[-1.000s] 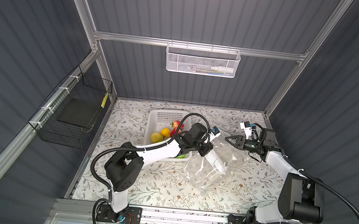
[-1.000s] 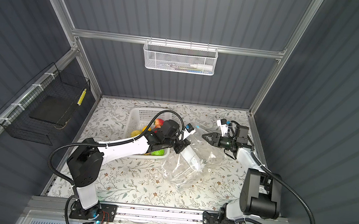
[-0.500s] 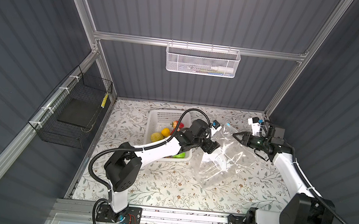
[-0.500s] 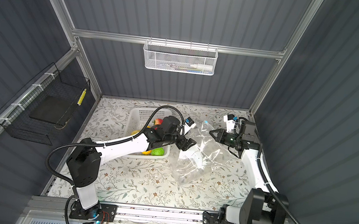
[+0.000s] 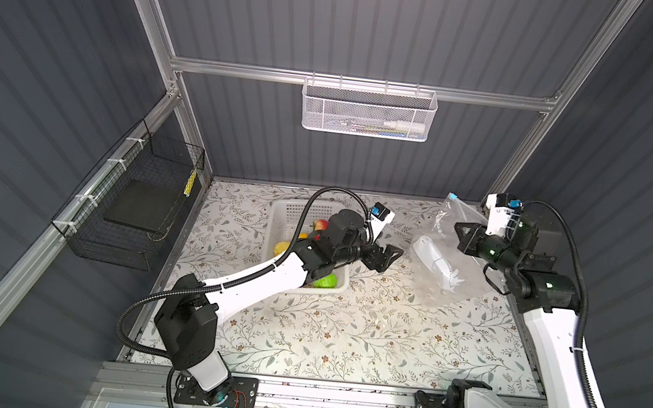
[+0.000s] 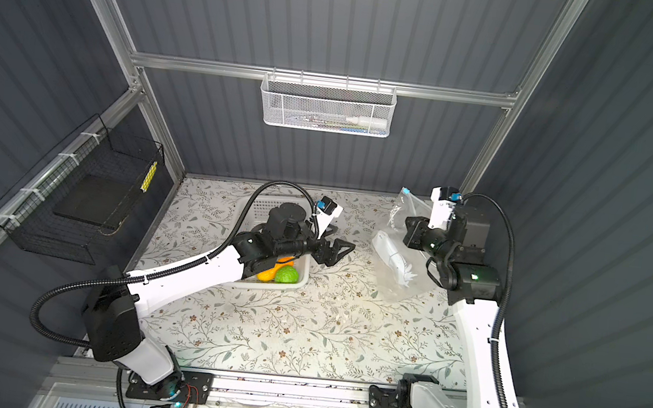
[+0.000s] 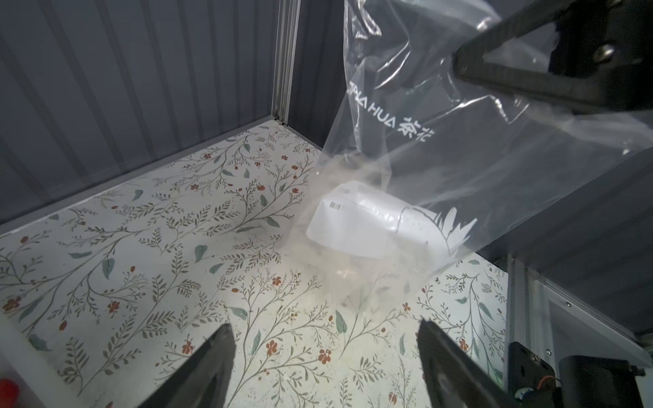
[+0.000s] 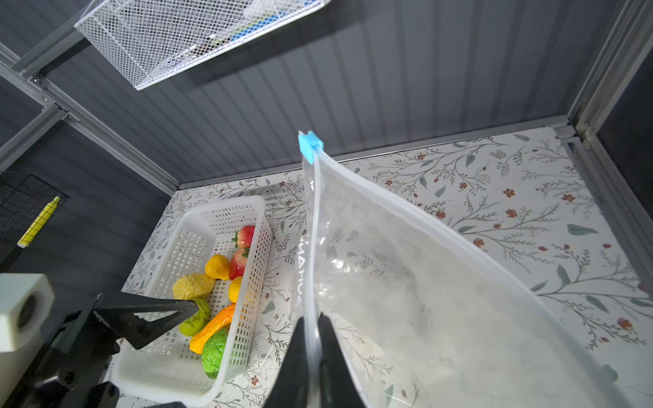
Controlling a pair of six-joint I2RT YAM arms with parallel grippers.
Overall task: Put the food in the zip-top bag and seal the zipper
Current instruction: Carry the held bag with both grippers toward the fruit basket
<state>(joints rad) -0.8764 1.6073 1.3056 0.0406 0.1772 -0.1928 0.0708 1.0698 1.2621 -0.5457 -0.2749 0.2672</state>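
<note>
So at this point all the food (image 8: 217,266) was sitting in the white basket (image 5: 286,213). The zip-top bag (image 5: 443,287) was off on the right-arm side of the basket, well apart from it. It was lifted by its mouth edge while its lower end hung clear of the tabletop (image 5: 343,332). The right fingers (image 8: 334,353) were clamped tight on the zipper (image 8: 312,247) strip, partway along from the light-blue slider (image 8: 310,145), which stuck up at the top corner. The mouth looked parted, with the two strips splitting away from the slider. The white label patch (image 7: 357,226) faced the basket side. The left fingers (image 7: 212,371) were spread wide and gripping nothing. They hovered just past the basket's bag-side wall, between basket and bag, not touching the bag.
</note>
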